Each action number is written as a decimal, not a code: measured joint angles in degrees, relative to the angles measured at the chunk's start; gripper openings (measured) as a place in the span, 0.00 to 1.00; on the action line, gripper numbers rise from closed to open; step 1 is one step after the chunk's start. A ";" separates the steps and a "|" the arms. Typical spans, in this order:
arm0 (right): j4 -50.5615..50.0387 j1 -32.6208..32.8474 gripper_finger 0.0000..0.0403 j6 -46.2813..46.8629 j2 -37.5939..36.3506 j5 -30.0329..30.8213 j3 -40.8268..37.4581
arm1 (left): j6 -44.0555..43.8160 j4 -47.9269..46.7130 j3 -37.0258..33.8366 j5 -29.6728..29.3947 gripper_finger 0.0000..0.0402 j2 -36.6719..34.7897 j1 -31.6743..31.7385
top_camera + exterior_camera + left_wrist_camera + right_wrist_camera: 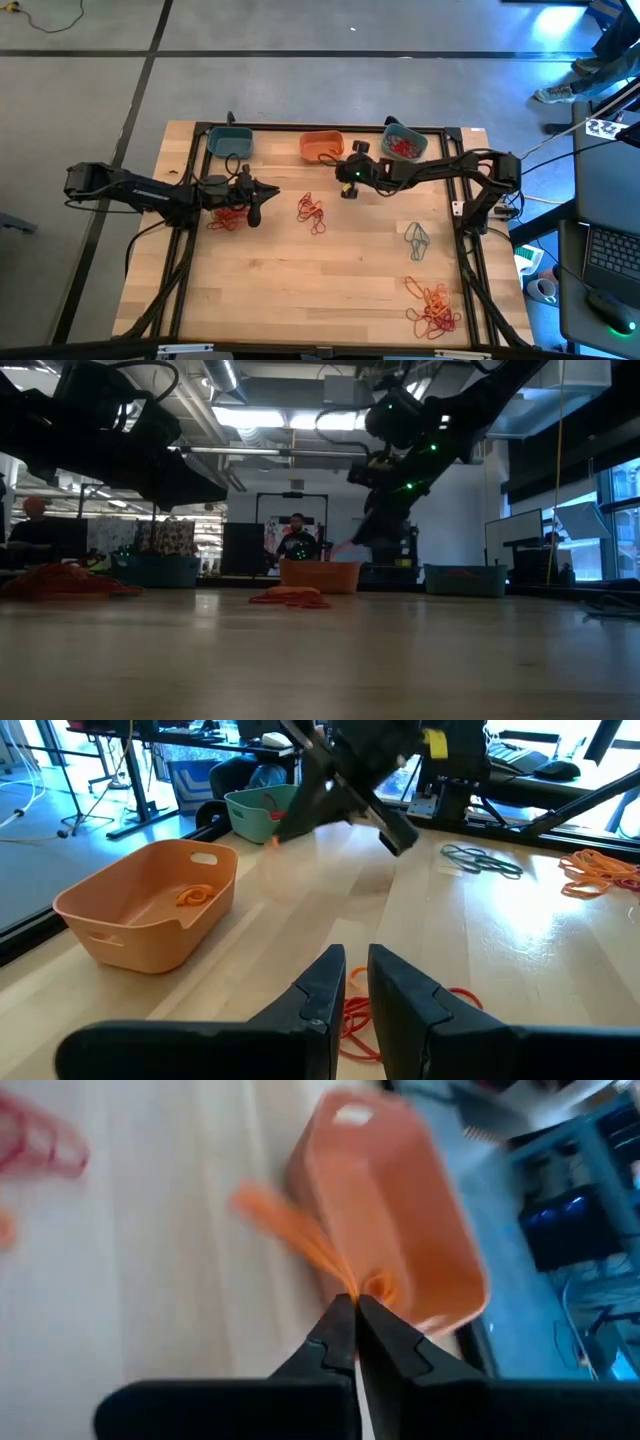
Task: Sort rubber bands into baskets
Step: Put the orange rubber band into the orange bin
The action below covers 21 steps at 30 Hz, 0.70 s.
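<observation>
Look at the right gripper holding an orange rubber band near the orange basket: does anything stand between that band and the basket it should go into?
Nothing visible does. The right gripper is shut on an orange rubber band just beside the orange basket, whose top is open, with only bare table between them.

Open counter (320,290) across the near middle and near left, with room to pass between the red bands (311,212) at centre and the grey-teal bands (416,240) to the right. Blocked along the far edge by three baskets (321,146), with the right pincer (345,172) just before the orange one. Blocked near right by orange bands (434,309).
</observation>
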 joint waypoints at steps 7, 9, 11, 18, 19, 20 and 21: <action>12.46 -2.33 0.02 0.48 0.35 -1.89 0.02 | 0.00 0.00 0.00 -0.02 0.11 0.00 0.02; 14.35 -3.78 0.02 0.85 0.37 -2.63 0.02 | 0.00 0.00 0.00 -0.02 0.11 0.00 0.02; 15.98 -5.35 0.02 1.82 0.37 -3.61 0.02 | 0.00 0.00 0.00 -0.02 0.11 0.00 0.00; 17.75 -11.25 0.05 9.88 1.95 -8.05 0.11 | 0.00 0.00 0.00 -0.02 0.11 0.00 0.00; 17.04 -11.87 0.07 11.09 2.03 -8.89 0.09 | 0.00 0.00 0.00 0.00 0.11 0.00 0.00; 17.18 -12.29 0.10 12.12 2.34 -9.66 0.07 | 0.00 0.02 0.00 -0.01 0.11 0.00 0.01; 17.44 -12.59 0.13 12.86 2.61 -10.62 0.08 | 0.00 0.00 0.01 -0.02 0.11 0.01 0.00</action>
